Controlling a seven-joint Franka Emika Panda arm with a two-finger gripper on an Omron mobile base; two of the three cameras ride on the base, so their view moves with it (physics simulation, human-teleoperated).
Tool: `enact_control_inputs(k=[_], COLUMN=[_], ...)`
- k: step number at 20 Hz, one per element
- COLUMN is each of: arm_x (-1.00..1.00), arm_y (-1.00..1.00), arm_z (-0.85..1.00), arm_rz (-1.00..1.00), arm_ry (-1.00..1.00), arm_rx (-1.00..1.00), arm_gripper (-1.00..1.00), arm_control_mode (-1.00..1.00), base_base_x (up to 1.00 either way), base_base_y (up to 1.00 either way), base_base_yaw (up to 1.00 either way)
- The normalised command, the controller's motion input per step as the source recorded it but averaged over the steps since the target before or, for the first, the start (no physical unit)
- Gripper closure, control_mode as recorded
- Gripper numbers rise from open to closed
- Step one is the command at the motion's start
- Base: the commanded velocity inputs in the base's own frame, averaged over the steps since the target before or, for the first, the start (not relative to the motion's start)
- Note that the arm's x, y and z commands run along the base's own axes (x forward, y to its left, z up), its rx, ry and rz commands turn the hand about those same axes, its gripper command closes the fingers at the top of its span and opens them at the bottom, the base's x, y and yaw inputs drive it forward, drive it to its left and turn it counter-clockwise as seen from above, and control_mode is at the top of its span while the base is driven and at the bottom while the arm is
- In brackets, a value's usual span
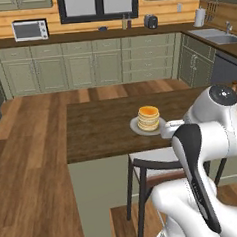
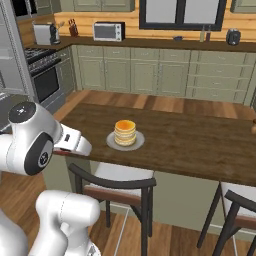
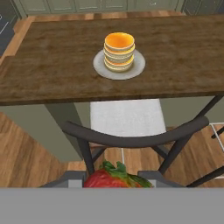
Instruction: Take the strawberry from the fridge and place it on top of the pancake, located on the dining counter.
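Hand view has the gripper (image 3: 114, 180) clamped on the strawberry (image 3: 109, 178), hanging over a dark chair (image 3: 131, 139) short of the dining counter (image 3: 52, 78), so the pancake (image 3: 119, 51) on its grey plate (image 3: 99, 66) sits dead ahead for the drop.
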Motion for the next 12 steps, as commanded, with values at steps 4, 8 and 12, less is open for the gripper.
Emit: enact_control_inputs(k=[4, 8, 12], arm_x=[0.16, 0.97, 1.0], arm_y=[0.0, 0.0, -0.38], arm_z=[0.0, 0.1, 0.02], arm_rz=[-0.02, -0.04, 0.0], arm_ry=[-0.02, -0.01, 0.01], arm_rx=[0.0, 0.0, 0.02], arm_gripper=[1.0, 1.0, 1.0], arm_control_mode=[-1.0, -1.0, -1.0], base_base_x=[0.33, 0.0, 0.0], base_base_y=[0.0, 0.0, 0.0], base_base_yaw=[-0.02, 0.0, 0.0])
